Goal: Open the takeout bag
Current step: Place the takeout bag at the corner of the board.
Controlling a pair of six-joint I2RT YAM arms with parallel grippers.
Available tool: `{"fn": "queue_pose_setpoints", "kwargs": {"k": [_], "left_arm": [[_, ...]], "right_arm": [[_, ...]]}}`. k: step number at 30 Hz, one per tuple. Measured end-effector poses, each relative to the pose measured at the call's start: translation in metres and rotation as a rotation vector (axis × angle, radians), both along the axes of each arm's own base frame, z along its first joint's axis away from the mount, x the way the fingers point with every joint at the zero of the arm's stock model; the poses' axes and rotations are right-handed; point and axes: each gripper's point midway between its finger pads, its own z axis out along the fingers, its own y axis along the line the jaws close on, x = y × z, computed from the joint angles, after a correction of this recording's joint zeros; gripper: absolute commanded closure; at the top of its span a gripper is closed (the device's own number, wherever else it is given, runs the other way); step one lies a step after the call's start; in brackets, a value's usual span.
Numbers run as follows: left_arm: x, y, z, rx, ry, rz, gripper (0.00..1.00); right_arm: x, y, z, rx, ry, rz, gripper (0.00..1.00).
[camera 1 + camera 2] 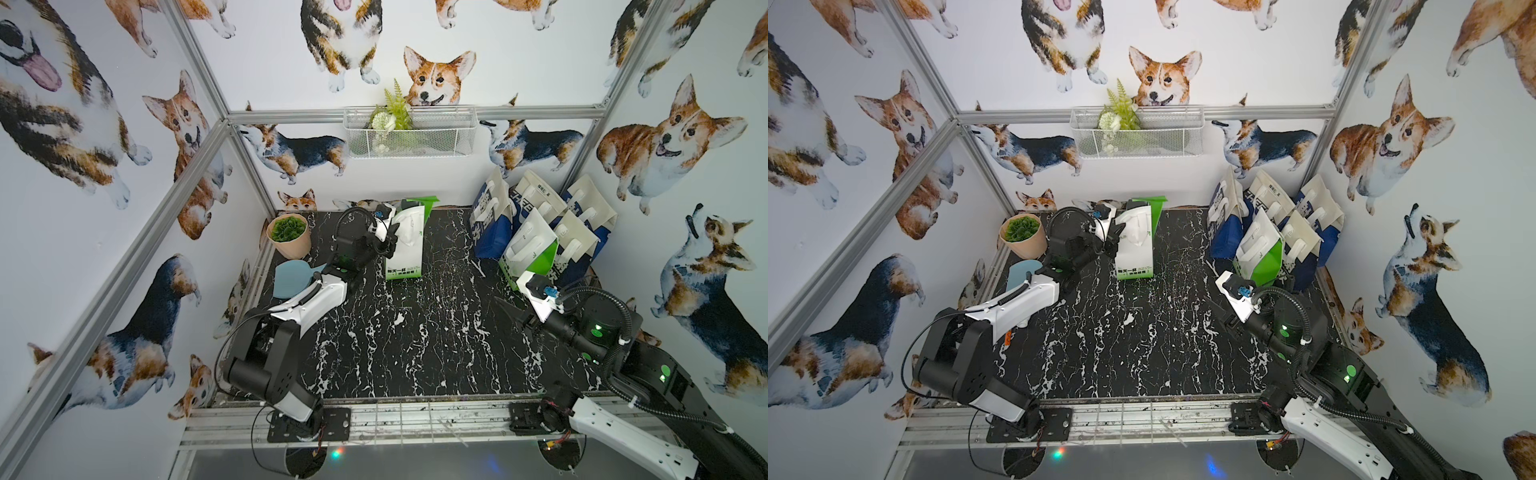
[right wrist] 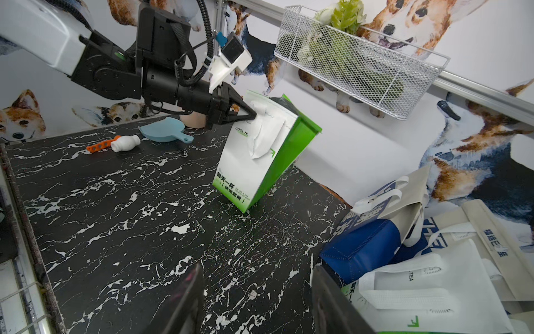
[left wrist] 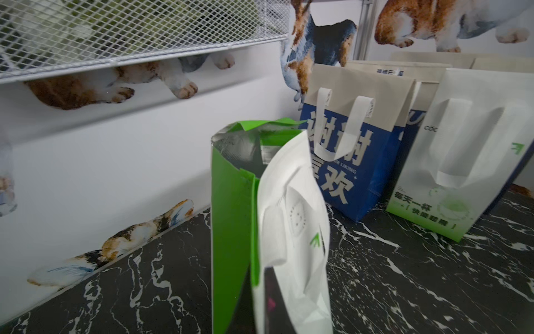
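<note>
My left gripper (image 2: 253,115) pinches the white front lip of the takeout bag (image 1: 405,253), which stands near the desk's (image 1: 415,332) far edge. Its mouth shows foil lining, contents hidden. The right gripper's (image 2: 257,266) fingers are spread, empty.

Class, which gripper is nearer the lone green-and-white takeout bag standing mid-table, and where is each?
Left. The left gripper is shut on the green-and-white takeout bag, near its top. The right gripper hangs open over the table, well apart, by the other bags.

Matt cloth takeout bag (image 2: 245,162), glossy marbled tabletop (image 2: 130,217); metal mesh basket (image 1: 436,137)
</note>
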Motion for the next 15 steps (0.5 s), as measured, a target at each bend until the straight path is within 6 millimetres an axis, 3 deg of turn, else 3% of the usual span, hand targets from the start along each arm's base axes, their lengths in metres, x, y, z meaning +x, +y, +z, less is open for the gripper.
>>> {"fn": "queue_pose_setpoints", "kwargs": {"k": [5, 15], "left_arm": [[0.043, 0.027, 0.002, -0.014, -0.029, 0.054, 1.0], [0.119, 0.098, -0.016, -0.024, -0.058, 0.185, 1.0]], "right_arm": [[0.001, 0.002, -0.008, 0.0, 0.025, 0.0, 0.4], [0.001, 0.009, -0.018, -0.015, 0.057, 0.023, 0.41]]}}
